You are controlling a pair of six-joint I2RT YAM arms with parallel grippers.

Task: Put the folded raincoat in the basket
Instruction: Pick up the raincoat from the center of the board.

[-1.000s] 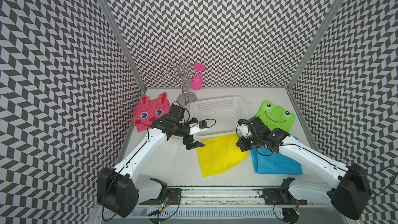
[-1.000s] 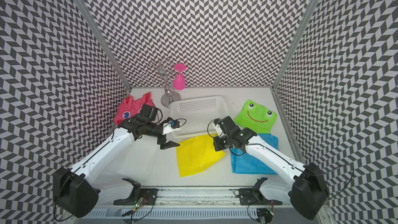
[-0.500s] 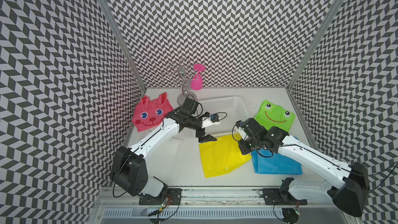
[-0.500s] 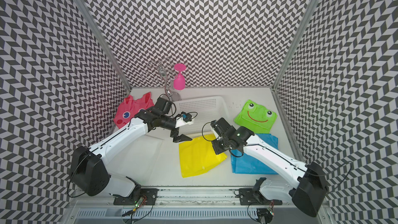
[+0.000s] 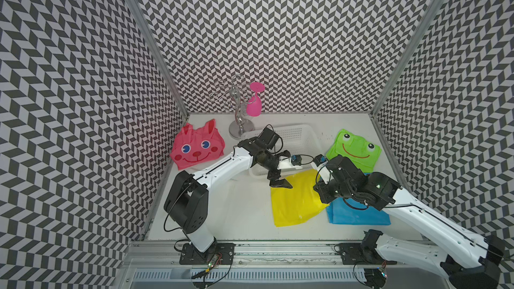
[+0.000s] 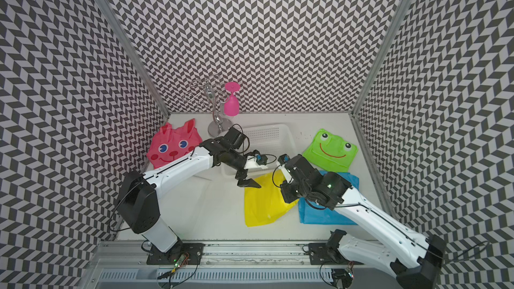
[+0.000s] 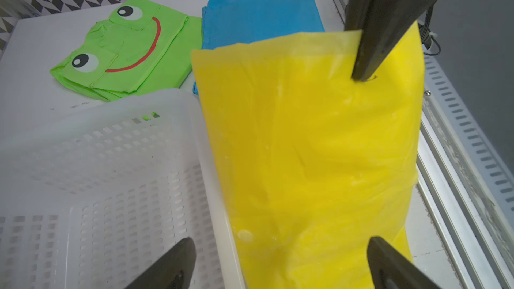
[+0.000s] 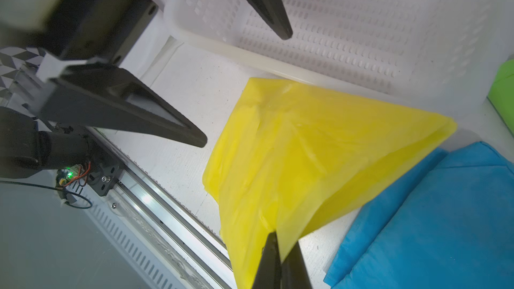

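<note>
The yellow folded raincoat point(image 5: 294, 201) point(image 6: 261, 204) lies in front of the white basket point(image 5: 303, 137) point(image 6: 267, 134). Its far edge reaches the basket's front rim point(image 7: 214, 190). My right gripper point(image 8: 276, 239) is shut on the raincoat's right edge point(image 8: 306, 148) and holds that edge raised off the table. Its dark fingers point(image 7: 364, 73) press into the yellow sheet point(image 7: 311, 148). My left gripper point(image 5: 281, 184) point(image 6: 249, 184) point(image 7: 281, 241) is open and holds nothing. It hovers over the raincoat's far left corner, one finger above the basket and one above the raincoat.
A blue folded raincoat point(image 5: 356, 212) lies to the right, partly under the yellow one and my right arm. A green frog raincoat point(image 5: 353, 148) lies at the back right and a pink rabbit one point(image 5: 197, 148) at the back left. A metal rack point(image 5: 239, 123) holds a pink cup point(image 5: 254, 104) behind the basket.
My left arm has swung right, from beside the basket's left end to the yellow raincoat's far corner, still open. The right gripper has stayed shut on the raincoat and risen a little.
</note>
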